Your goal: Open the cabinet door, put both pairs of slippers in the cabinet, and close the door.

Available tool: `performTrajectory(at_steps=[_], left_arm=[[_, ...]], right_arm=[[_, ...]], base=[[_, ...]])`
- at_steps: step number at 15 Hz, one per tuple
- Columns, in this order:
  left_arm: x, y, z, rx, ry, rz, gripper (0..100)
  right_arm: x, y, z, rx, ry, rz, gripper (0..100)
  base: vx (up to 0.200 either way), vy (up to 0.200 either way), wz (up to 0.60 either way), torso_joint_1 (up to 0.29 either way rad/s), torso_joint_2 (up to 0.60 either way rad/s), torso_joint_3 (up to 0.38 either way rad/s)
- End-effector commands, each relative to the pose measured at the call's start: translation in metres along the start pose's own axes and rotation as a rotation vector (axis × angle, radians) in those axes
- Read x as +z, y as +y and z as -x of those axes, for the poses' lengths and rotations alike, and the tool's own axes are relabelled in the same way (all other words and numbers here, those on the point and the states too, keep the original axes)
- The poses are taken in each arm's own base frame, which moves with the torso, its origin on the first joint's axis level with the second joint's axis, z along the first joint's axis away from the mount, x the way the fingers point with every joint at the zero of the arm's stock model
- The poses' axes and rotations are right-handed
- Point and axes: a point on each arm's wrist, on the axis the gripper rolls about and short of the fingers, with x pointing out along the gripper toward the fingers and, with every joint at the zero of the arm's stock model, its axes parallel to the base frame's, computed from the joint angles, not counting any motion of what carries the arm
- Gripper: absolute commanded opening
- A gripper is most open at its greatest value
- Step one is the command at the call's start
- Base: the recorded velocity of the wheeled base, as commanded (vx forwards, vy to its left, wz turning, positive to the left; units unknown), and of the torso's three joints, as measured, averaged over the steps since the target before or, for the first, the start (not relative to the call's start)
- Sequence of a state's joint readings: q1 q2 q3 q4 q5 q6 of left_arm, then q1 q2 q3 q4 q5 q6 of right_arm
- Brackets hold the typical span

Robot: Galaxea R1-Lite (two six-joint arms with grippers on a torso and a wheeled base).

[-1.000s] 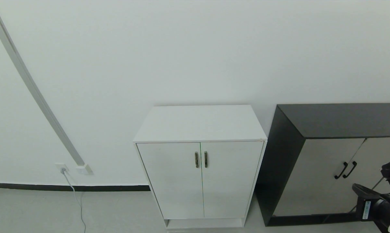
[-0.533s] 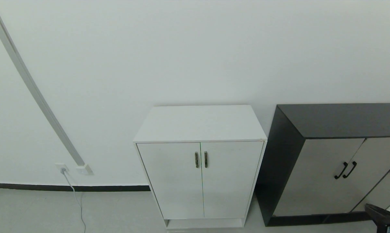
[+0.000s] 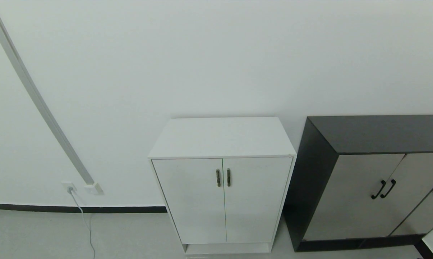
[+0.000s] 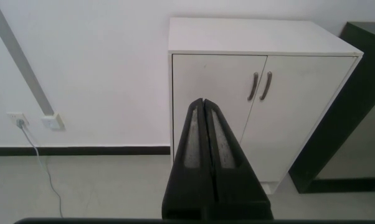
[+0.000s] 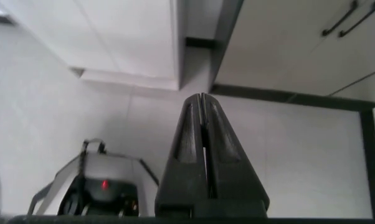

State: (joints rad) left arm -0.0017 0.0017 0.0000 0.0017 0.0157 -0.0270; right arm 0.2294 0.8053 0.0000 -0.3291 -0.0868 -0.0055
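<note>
White cabinet [image 3: 221, 180]: where does it stand? (Reader)

Head view, lower centre of the frame, on the floor against the wall. Both doors are shut and flush. The two vertical handles [image 3: 223, 177] sit side by side at the meeting edge, in the upper half of the doors. (Legend)

And what flanks it? (Reader)

To its right, just beside it, a black cabinet [image 3: 367, 172] with pale doors and dark handles runs to the right edge of the frame. At lower left is a wall socket [image 3: 69, 187] with a cable [image 3: 76, 199] hanging to the floor. A grey conduit strip [image 3: 37, 94] slants from there up to the upper left corner. (Legend)

How do the fingers stand? (Reader)

Left gripper [image 4: 204, 101]: its fingers [image 4: 190, 143] are pressed together along their length and hold nothing. The white cabinet stands beyond the tips, well apart from them. Its left-hand door is directly behind the tips and the handles are off to one side.

Right gripper [image 5: 204, 96]: its fingers [image 5: 223, 143] are likewise closed flat on each other, empty, and aimed down at the floor [image 5: 299, 149]. The foot of the white cabinet and the base of the black cabinet lie beyond the tips, apart from them. (Legend)
</note>
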Motion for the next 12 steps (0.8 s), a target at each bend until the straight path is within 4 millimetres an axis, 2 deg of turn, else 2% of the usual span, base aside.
performTrajectory(at_steps=[1,8,12], left_arm=[[0.0,0.0,0.0,0.0,0.0,0.001,0],[0.0,0.0,0.0,0.0,0.0,-0.001,0],[0.0,0.0,0.0,0.0,0.0,0.001,0]], right_arm=[[-0.009,0.0,0.014,0.039,-0.043,0.024,0],[-0.031,0.001,0.031,0.151,-0.047,0.061,0],[-0.032,0.001,0.032,0.165,-0.051,0.067,0]], base=[[0.0,0.0,0.0,0.0,0.0,0.0],[0.0,0.0,0.0,0.0,0.0,0.0],[0.0,0.0,0.0,0.0,0.0,0.0]])
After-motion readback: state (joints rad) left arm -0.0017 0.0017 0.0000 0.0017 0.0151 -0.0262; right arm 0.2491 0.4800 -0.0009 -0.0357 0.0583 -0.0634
